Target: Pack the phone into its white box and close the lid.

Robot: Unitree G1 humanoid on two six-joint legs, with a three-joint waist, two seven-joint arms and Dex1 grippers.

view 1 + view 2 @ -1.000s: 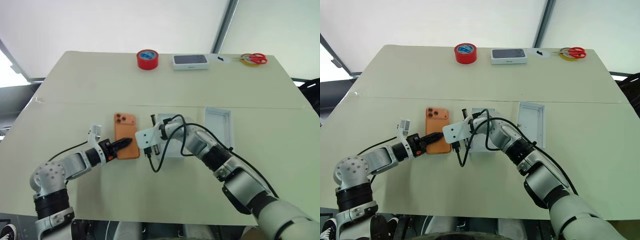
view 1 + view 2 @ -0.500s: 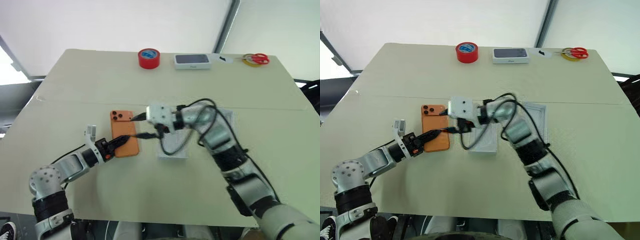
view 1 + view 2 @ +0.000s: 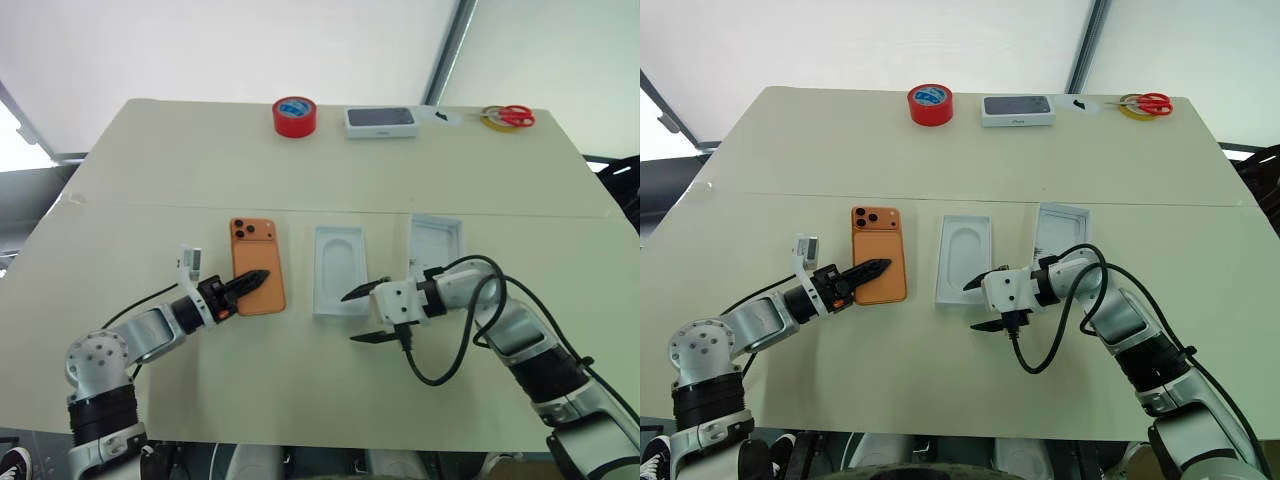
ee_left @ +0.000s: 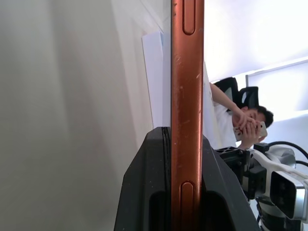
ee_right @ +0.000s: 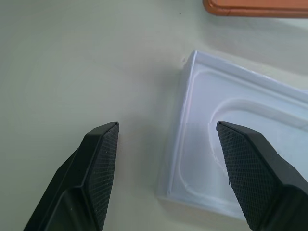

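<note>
R pincer (image 3: 366,315) back off insert (image 3: 339,270), agape.

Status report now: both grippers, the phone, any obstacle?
Left gripper shut on the phone. Right gripper open, empty, beside the white insert. Nothing blocking.

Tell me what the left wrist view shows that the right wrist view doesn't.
Left wrist view: the left gripper clamped on the phone along its orange edge, and a person in the background. Right wrist view: the right gripper open over a corner of the white insert with its oval recess. Both: the phone and the table.
</note>
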